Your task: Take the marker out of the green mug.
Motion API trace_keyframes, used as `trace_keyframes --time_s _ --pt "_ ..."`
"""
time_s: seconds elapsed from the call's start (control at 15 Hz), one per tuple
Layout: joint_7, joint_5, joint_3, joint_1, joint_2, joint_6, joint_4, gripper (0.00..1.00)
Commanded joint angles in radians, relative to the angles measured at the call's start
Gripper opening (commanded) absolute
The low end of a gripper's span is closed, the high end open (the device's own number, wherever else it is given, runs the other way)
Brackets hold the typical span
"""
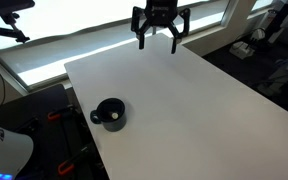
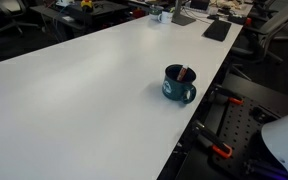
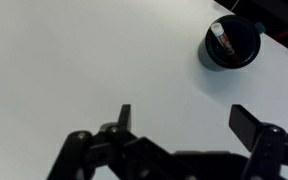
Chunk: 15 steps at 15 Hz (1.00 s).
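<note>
The green mug (image 1: 110,114) is small, squat and very dark, with a loop handle. It stands near one edge of the white table (image 1: 184,100). It also shows in an exterior view (image 2: 178,84) and at the top right of the wrist view (image 3: 230,42). A marker (image 2: 185,73) with a red end leans inside it; it shows in the wrist view (image 3: 220,36) too. My gripper (image 1: 157,37) hangs open and empty above the far end of the table, well away from the mug. In the wrist view its fingers (image 3: 184,118) are spread wide over bare table.
Dark desks with clutter (image 2: 184,12) lie beyond the table's far end. Black equipment with orange clamps (image 2: 224,125) sits below the table edge next to the mug. A window ledge (image 1: 54,50) runs behind the table.
</note>
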Motion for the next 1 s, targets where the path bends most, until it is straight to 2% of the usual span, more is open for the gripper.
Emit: trace_keyframes --time_s 0.0,0.13,0.27,0.73,0.93 --pt "-0.038 0.000 0.001 0.000 -0.005 -0.003 0.002 1.00" --pt "-0.066 0.000 0.000 0.000 -0.016 -0.004 0.002 1.00" --pt "-0.077 -0.048 0.005 0.007 0.026 -0.013 0.024 1.00" --pt "-0.130 -0.081 0.059 0.037 0.241 0.036 0.047 1.00" --pt "-0.130 -0.101 0.083 0.052 0.289 0.045 0.040 1.00"
